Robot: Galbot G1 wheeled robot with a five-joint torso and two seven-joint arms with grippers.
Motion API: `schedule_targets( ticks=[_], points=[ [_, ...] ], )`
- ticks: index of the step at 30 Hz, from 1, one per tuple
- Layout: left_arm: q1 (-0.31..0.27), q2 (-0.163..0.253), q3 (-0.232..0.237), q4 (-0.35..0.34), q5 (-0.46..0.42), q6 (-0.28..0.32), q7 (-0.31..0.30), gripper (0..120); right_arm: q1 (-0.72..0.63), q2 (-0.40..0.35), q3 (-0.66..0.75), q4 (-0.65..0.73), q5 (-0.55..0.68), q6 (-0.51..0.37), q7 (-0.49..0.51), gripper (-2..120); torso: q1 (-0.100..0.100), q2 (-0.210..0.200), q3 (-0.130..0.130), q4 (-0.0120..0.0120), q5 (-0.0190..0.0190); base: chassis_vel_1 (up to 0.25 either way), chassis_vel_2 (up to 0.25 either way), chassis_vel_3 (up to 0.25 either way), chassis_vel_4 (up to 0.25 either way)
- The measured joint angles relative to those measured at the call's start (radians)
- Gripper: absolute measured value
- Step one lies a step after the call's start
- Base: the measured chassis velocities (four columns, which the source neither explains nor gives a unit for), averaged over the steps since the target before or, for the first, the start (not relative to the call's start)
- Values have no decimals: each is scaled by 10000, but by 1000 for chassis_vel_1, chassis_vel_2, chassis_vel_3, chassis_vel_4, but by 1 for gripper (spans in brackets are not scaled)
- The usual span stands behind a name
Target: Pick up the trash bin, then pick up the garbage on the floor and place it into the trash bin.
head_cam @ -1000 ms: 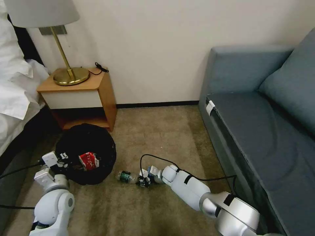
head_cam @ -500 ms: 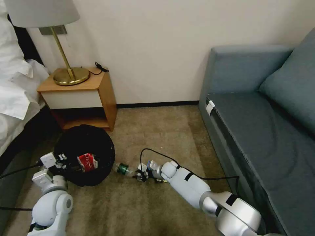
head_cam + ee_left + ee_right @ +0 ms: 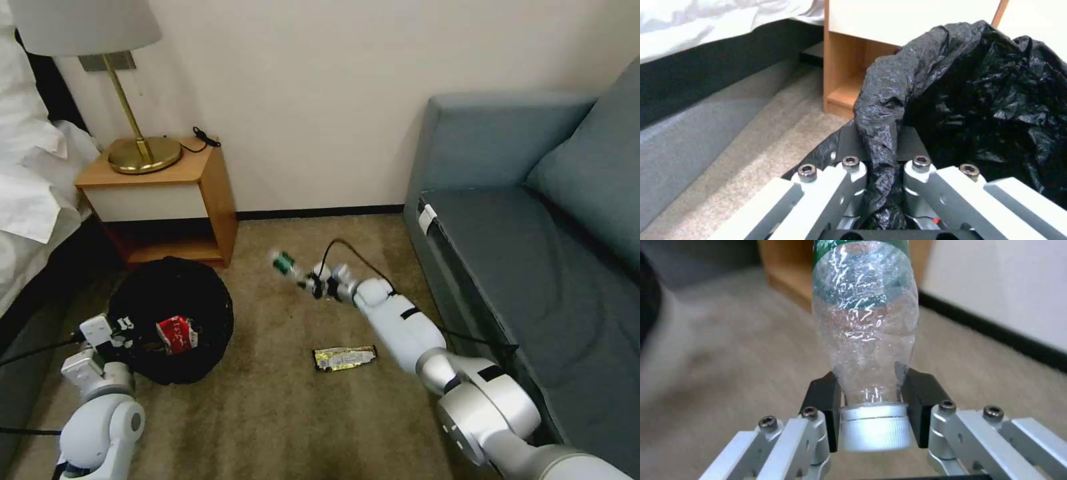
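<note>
right gripper (image 3: 308,283) raised above the carpet (image 3: 280,413), between nightstand (image 3: 167,193) and sofa (image 3: 533,267); fingers (image 3: 821,406) clamped on the neck of the clear bottle (image 3: 865,323), white cap toward the wrist, green label at the far end. left gripper (image 3: 876,156) pinched on a fold of the black bag at the trash bin (image 3: 175,320) rim; bin is held above the carpet before the nightstand, red-and-white packet (image 3: 177,333) inside. yellow-silver snack wrapper (image 3: 345,358) flat on the carpet beside the right forearm.
</note>
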State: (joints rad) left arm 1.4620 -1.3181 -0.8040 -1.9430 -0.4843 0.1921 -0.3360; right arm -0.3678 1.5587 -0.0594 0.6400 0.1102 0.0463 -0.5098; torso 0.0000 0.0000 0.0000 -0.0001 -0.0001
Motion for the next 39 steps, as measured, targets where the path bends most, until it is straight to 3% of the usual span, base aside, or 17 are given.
schedule_targets(
  ticks=[2, 8, 14, 19, 36, 39],
  points=[
    [-16, -7, 22, 0, 5, 5, 0, 5, -75, -33, -151, 297, 192, -87, 14, 30, 0, 0, 0, 0, 1, 0, 0, 0, 0],
    [-136, -47, 169, 35, 0, 12, 8, 5, -839, -133, -1556, 3152, 2333, -902, 439, 30, 0, -1, 1, 0, 0, 0, 0, 0, 0],
    [-135, -41, 185, 20, -4, 8, 40, 5, -1242, -252, -2396, 5117, 3793, -1583, 823, 30, -1, 0, 0, 2, 0, 0, 0, 0, 0],
    [-103, -77, 193, -63, -9, -9, 54, 5, -1472, -410, -2931, 5974, 4332, -1854, 992, 30, 0, 0, 0, 1, 0, 0, 0, 0, 0],
    [91, -88, 208, -248, -51, -66, 113, 5, -1906, -357, -3578, 5587, 3811, -1613, 1290, 30, 0, 0, 0, 0, 0, 0, 0, 0, 0],
    [69, -96, 223, -249, -51, -68, 114, 5, -1922, -377, -3606, 5591, 3794, -1591, 1353, 38, 0, 0, 0, 0, 0, 0, 0, 0, 0]
  ],
)
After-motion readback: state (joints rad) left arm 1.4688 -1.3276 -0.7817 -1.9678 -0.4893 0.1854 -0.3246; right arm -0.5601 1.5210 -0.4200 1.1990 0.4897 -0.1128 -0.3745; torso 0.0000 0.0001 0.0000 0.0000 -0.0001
